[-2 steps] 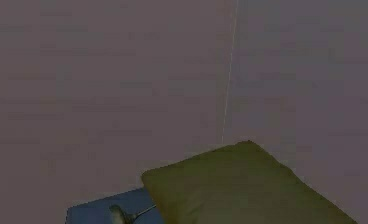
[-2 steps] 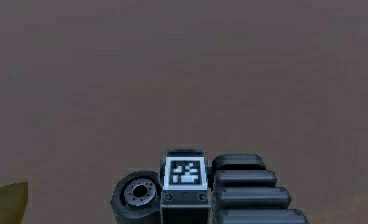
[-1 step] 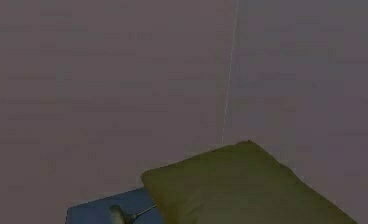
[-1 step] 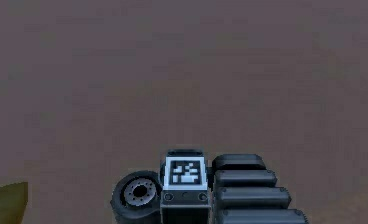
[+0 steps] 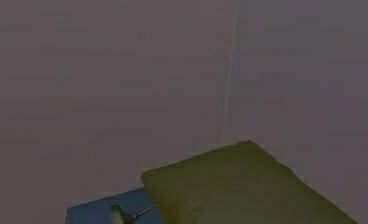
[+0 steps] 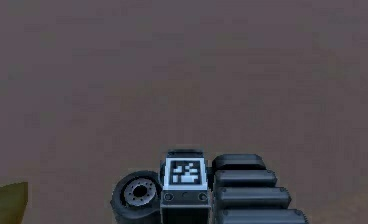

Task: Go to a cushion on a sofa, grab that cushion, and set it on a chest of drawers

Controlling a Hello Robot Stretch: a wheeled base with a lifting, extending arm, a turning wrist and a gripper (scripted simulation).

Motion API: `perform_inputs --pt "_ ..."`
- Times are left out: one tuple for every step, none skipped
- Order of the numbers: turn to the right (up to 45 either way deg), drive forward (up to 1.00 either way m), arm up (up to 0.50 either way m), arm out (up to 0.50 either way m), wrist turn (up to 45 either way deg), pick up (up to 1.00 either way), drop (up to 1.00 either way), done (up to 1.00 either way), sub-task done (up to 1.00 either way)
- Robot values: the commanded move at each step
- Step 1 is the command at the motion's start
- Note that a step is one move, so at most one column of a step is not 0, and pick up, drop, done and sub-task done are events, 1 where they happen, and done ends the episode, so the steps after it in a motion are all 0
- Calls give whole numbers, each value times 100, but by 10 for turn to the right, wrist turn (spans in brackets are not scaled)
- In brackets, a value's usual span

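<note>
Cushion [image 5: 242, 185], olive, low in fwd view; gripper [image 6: 138, 196] far end unclear, cannot tell if it holds anythg.

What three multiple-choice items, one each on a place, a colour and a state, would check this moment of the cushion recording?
1. Where in the forward view does the cushion lie?
A. lower right
B. upper left
C. top centre

2. What colour is the cushion?
A. red
B. olive green
C. white

3. What can be told of the gripper in the arm side view?
A. a mug hangs from it
B. a book hangs from it
C. whether it holds anything cannot be told

Answers: 1 A, it sits in the lower right corner, next to a blue surface. 2 B, its cover is a dull olive green. 3 C, the gripper's dark body shows at the bottom edge, but its far end cannot be made out.
</note>
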Motion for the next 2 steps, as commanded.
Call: perform_inputs --pt "0 0 0 0 0 0 100 0 0" --pt "0 0 0 0 0 0 0 100 0"
